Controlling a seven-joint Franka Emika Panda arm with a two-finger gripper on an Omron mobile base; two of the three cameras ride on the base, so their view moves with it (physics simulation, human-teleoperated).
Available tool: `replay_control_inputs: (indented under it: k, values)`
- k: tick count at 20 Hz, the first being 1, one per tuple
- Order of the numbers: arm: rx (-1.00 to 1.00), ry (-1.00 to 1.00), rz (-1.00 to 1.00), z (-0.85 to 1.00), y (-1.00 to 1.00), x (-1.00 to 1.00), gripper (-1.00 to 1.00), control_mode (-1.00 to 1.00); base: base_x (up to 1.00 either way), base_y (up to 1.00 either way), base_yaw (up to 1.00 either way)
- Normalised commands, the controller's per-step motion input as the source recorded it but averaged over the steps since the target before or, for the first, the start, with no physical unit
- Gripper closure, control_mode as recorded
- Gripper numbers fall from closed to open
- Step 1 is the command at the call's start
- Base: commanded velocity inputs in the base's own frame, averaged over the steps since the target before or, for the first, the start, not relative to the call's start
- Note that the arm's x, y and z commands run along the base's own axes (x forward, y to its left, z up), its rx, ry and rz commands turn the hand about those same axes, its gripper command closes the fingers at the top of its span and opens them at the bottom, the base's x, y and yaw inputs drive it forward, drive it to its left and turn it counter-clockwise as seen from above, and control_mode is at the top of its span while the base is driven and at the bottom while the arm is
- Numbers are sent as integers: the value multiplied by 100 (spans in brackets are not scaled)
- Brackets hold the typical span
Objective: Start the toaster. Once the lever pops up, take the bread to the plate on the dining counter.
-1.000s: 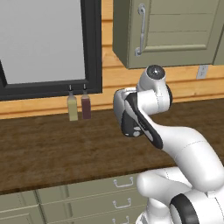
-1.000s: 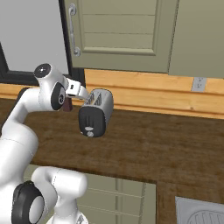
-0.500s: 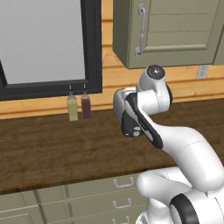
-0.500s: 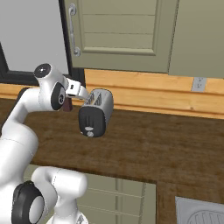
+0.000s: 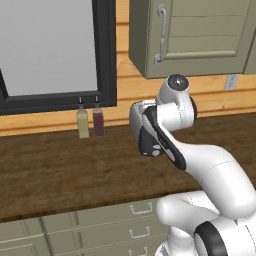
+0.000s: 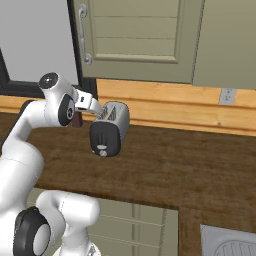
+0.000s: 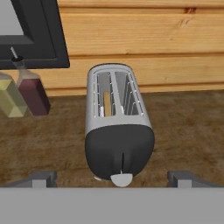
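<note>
The silver-grey toaster (image 7: 117,124) (image 6: 111,131) stands on the dark wooden worktop (image 6: 165,170) against the wood-plank wall, its black end panel toward me. The light lever (image 7: 121,179) juts out at the low end of the panel's slot. A tan edge of the bread (image 7: 107,104) shows down in the toaster's left slot. My gripper (image 7: 113,179) (image 6: 101,114) hovers just above and in front of the toaster's near end, open, with one fingertip (image 7: 41,178) far out to each side and nothing held. The plate and the dining counter are out of view.
Two slim bottles, one yellow (image 7: 11,99) (image 5: 82,123) and one dark red (image 7: 33,94) (image 5: 98,121), stand left of the toaster under a black-framed window (image 5: 102,55). Grey-green wall cabinets (image 6: 135,35) hang above. A sink corner (image 6: 230,242) lies at the right.
</note>
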Motion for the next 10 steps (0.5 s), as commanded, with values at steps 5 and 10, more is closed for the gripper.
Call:
replay_control_inputs:
  k: [5, 10]
  values:
    - [0, 0, 0, 0, 0, 0, -100, -100, 0, 0, 0]
    - [0, 0, 0, 0, 0, 0, -100, -100, 0, 0, 0]
